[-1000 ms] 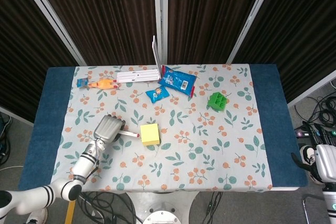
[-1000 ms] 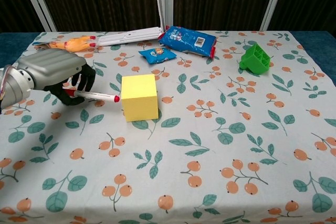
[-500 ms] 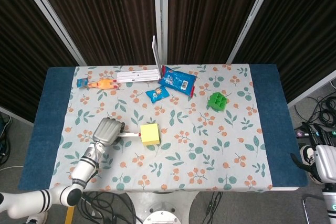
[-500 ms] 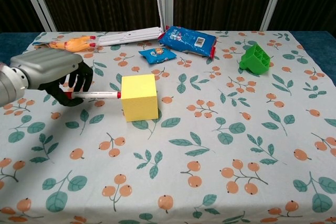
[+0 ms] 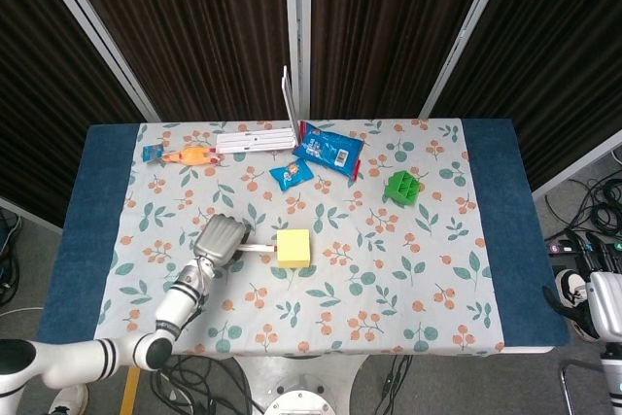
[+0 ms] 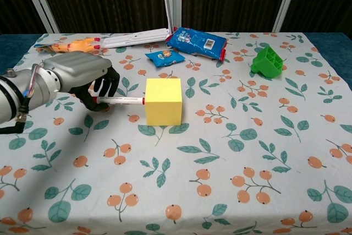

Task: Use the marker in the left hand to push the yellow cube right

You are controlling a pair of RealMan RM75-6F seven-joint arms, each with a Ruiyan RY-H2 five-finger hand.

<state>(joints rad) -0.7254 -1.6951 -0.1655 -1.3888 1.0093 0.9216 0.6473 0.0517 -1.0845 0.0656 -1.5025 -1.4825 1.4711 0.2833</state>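
Note:
The yellow cube [image 5: 293, 248] [image 6: 163, 100] stands on the floral tablecloth, a little left of the table's middle. My left hand [image 5: 219, 238] [image 6: 82, 77] is just to its left and grips a white marker [image 5: 258, 249] [image 6: 121, 100] with red ends, held level and pointing right. The marker's tip touches the cube's left face. My right hand is out of sight in the chest view; only part of it shows at the head view's right edge.
Along the far side lie a rubber chicken [image 5: 190, 155], a white folded board [image 5: 255, 141], a blue snack bag [image 5: 330, 150] and a small blue packet [image 5: 291, 174]. A green basket [image 5: 401, 186] [image 6: 267, 61] sits to the right of the cube.
My left hand has moved right with the marker. The marker's tip met the cube's left face and the cube has slid to the right.

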